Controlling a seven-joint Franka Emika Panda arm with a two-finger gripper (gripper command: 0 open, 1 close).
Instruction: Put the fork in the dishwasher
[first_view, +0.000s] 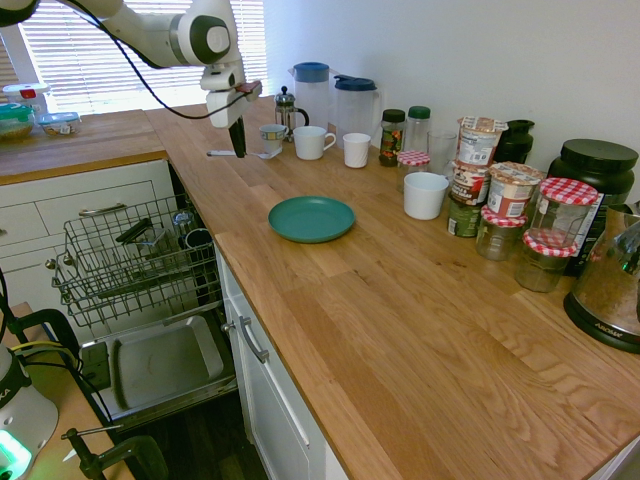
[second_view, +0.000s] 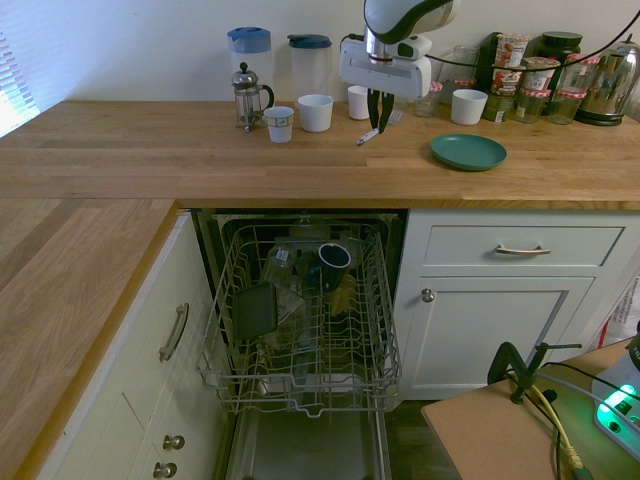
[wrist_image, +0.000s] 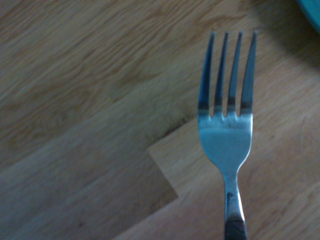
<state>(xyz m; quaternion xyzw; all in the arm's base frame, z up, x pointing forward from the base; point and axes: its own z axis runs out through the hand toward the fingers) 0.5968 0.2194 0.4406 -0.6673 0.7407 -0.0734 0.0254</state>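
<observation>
The gripper (second_view: 379, 128), pinching the fork (second_view: 377, 128) level above the bench (second_view: 200, 150), should keep its hold firm while carrying it to the dishwasher (second_view: 300, 320) rack.

The fork (second_view: 378, 128) hangs above the counter (second_view: 200, 150), behind the dishwasher rack (second_view: 300, 320).

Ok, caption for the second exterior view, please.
Claw shut on the fork, lifted above the wooden counter, with the dishwasher rack pulled out below.

Shiny metal fork (wrist_image: 226, 135); matt wooden worktop (wrist_image: 80, 90)
</observation>
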